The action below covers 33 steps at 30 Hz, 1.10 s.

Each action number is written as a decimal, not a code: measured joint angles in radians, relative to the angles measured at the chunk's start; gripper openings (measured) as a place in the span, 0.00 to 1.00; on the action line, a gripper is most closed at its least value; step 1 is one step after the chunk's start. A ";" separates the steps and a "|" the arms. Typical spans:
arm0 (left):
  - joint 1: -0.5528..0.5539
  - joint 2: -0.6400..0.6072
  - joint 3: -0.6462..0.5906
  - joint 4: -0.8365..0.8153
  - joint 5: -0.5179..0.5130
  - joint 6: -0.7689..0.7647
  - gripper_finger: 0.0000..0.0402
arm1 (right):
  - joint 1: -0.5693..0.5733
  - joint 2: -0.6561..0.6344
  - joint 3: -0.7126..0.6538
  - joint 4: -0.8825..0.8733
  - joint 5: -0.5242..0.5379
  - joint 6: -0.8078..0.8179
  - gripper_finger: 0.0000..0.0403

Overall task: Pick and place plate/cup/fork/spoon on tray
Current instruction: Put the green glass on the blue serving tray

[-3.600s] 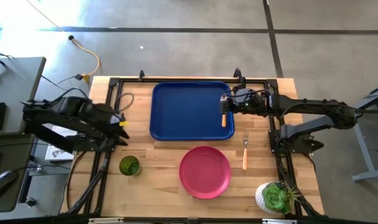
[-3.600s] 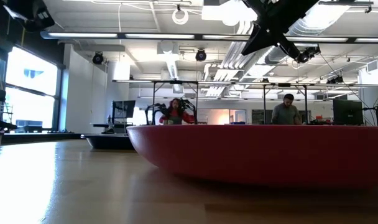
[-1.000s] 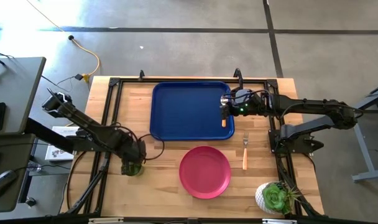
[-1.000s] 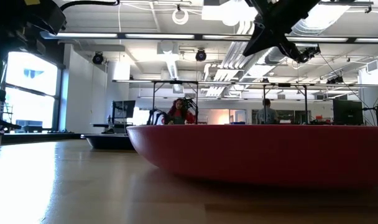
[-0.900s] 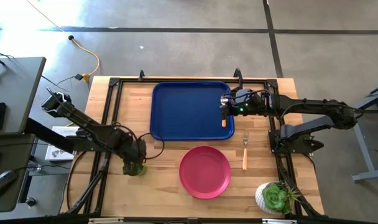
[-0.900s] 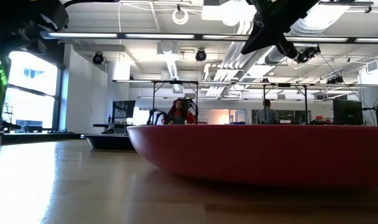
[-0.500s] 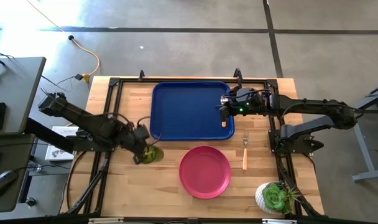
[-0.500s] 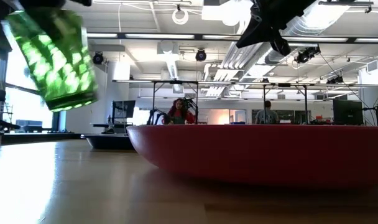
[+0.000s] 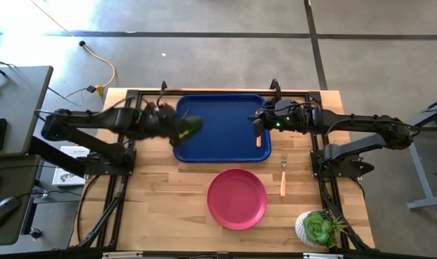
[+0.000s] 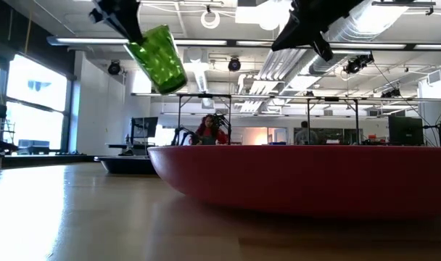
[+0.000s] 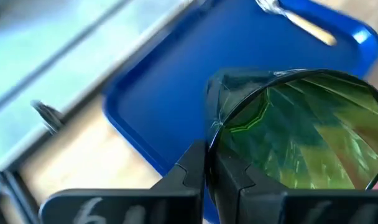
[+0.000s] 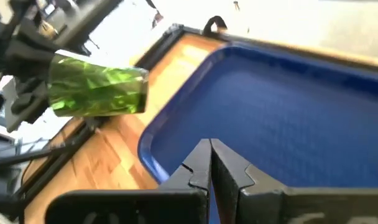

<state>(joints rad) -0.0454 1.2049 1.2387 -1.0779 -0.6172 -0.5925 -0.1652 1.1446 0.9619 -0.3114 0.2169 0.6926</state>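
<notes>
Tray (image 9: 218, 129) lay at the far middle of the desk (image 9: 190, 208), long axis running left to right, and the move in hand turned on it: the cup (image 9: 187, 128) hung in the air over the tray's left edge, tilted well off upright, its base pointing toward the tray's middle. The left gripper (image 9: 169, 124) carried it, jaws closed on the cup's wall, so the left arm was plainly the nearer one for setting it down; by my reading the cup needed levelling before it went onto the blue floor just beneath.

The plate (image 9: 237, 198) sat on the desk in front of the tray, apart from it. The right gripper (image 9: 257, 127) hovered over the tray's right end, jaws pressed together on nothing, with the spoon (image 9: 259, 137) lying just below it inside the rim. The fork (image 9: 282, 175) lay on the desk right of the plate, handle toward the near edge.
</notes>
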 joint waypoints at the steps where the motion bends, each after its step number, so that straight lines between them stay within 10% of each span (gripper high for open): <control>1: 0.033 0.000 0.007 0.016 -0.003 0.051 0.01 | -0.002 0.000 0.000 0.016 0.014 -0.013 0.00; 19: 0.682 0.081 0.054 0.314 0.427 0.575 0.01 | -0.078 0.000 0.000 0.100 0.117 0.040 0.00; 33: 0.852 0.335 0.054 0.266 0.584 0.620 0.01 | -0.099 0.000 0.000 0.098 0.117 0.103 0.00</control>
<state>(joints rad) 0.8068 1.5402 1.2926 -0.8124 -0.0330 0.0273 -0.2642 1.1446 0.9619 -0.2131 0.3340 0.7959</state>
